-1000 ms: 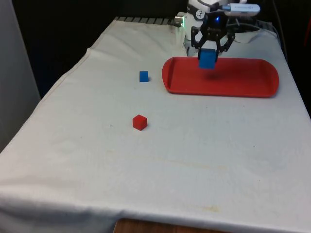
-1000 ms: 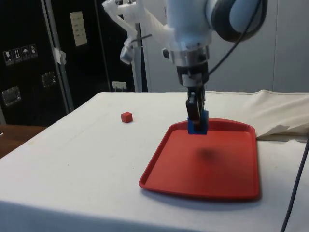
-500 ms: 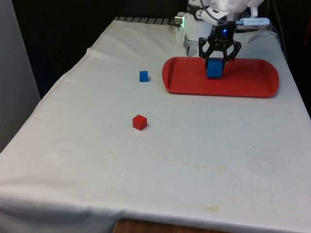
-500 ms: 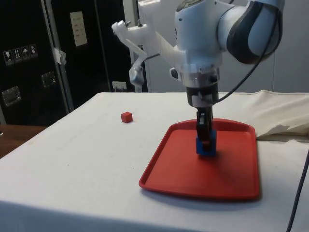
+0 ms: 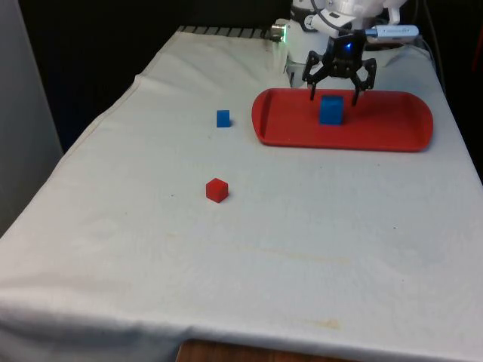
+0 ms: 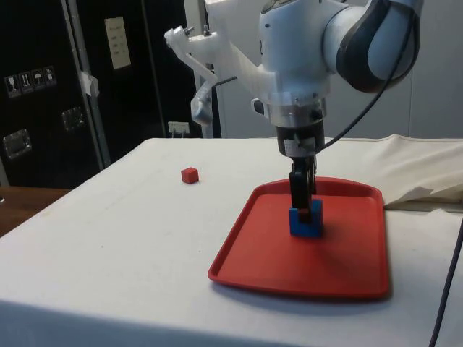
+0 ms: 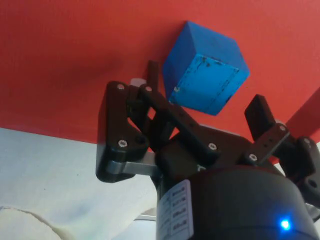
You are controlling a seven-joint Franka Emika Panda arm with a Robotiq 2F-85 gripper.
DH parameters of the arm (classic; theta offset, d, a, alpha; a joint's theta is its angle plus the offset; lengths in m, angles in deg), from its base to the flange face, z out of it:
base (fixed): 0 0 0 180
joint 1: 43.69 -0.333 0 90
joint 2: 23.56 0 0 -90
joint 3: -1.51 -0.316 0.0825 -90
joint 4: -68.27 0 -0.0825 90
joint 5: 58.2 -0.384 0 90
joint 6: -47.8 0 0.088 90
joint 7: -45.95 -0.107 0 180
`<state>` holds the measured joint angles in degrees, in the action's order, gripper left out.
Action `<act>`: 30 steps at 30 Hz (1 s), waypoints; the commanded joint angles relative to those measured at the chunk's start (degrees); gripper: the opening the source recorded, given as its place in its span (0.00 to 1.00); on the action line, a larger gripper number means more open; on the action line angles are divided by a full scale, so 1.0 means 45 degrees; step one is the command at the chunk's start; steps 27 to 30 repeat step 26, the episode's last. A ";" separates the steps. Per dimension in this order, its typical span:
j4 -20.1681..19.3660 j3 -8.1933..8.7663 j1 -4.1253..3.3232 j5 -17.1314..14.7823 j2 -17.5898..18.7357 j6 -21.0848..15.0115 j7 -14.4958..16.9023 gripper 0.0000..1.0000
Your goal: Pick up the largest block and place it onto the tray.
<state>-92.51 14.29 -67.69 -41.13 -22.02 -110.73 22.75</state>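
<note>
The jaws have just spread apart, releasing the large blue block point(image 5: 330, 110) onto the red tray point(image 5: 392, 136); placement looks complete.

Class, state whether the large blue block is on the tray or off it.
On it: the large blue block rests on the red tray, with the open gripper above it.

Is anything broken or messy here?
Nothing messy. The big blue block sits flat on the red tray, with the open pincer above it. In the wrist view its face looks a bit scuffed.
</note>
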 commanded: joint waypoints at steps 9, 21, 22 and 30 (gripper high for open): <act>0.0191 -0.0013 0.0000 -0.0102 -0.0458 0.0560 0.0064 1.00; 0.0993 0.0025 -0.0038 -0.0306 -0.1248 0.1986 0.0331 1.00; 0.1108 0.0038 -0.0038 -0.0357 -0.1273 0.2088 0.0395 1.00; 0.1388 0.0025 0.0013 -0.0280 -0.1286 0.2228 0.0395 1.00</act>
